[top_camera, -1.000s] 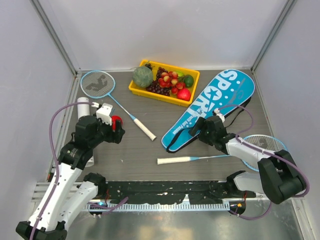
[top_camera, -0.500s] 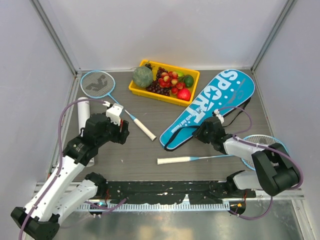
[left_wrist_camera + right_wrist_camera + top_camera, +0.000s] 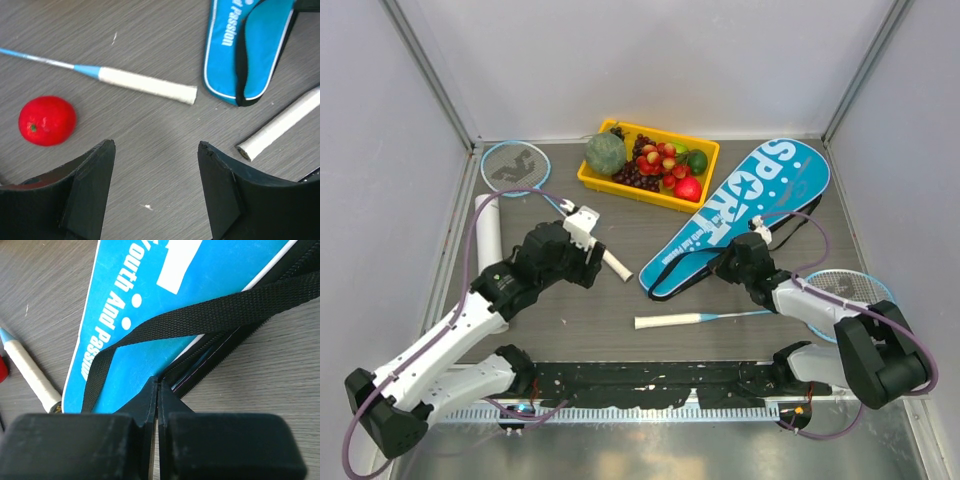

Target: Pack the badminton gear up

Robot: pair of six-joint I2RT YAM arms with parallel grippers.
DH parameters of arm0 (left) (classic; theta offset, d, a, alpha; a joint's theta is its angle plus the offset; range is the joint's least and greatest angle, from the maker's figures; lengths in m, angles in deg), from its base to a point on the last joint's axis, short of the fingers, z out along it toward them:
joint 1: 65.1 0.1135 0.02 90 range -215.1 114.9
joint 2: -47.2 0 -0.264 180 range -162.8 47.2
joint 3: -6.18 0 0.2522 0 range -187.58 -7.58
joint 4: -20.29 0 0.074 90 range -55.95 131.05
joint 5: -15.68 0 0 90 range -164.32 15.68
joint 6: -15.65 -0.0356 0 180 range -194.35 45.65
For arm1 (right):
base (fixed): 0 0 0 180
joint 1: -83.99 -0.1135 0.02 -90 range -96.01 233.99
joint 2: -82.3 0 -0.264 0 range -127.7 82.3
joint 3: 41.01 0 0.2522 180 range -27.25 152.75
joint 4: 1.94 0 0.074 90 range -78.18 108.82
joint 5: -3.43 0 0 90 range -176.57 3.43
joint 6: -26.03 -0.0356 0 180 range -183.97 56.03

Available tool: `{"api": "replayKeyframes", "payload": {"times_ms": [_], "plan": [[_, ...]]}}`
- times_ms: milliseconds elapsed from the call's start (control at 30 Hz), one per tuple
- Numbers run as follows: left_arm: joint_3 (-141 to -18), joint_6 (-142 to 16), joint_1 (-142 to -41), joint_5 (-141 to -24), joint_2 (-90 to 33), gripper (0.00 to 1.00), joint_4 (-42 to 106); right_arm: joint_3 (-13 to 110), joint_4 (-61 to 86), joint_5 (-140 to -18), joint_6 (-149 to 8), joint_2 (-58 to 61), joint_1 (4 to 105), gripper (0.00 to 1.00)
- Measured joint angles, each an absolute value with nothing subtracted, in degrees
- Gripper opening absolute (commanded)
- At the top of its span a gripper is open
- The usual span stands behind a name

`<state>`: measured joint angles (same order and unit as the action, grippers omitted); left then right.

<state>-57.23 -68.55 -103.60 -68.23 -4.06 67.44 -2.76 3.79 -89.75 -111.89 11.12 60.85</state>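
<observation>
Clamping right pincer (image 3: 156, 382) grips bag (image 3: 225, 265); open left pincer (image 3: 155, 150) views red ball (image 3: 47, 120).

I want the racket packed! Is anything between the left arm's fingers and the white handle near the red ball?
Nothing visible. Only bare table lies between the open left fingers and that racket handle. The red ball sits off to the side, not touching the handle, so it blocks nothing.

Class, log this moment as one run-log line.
left end effector: open over table, near racket handle and red ball | right end effector: shut on blue bag zipper edge | second racket: on table, outside bag
</observation>
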Motion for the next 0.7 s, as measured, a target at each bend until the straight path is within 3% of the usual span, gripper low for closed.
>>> {"api": "replayKeyframes", "payload": {"times_ms": [233,567,700], "plan": [[-56.6,-69.9,-111.3,-65.9,-8.0,0.70,56.6,-2.9,3.0,-89.3,-111.6,12.9,60.9,0.05],[-55.8,-74.5,-120.7,-63.7,-27.3,0.70,39.2,-2.9,1.5,-85.6,-112.5,17.6,60.9,0.06],[-55.6,-74.9,-123.0,-63.1,-32.9,0.70,33.9,-2.9,1.8,-87.5,-112.7,18.7,60.9,0.40]]}}
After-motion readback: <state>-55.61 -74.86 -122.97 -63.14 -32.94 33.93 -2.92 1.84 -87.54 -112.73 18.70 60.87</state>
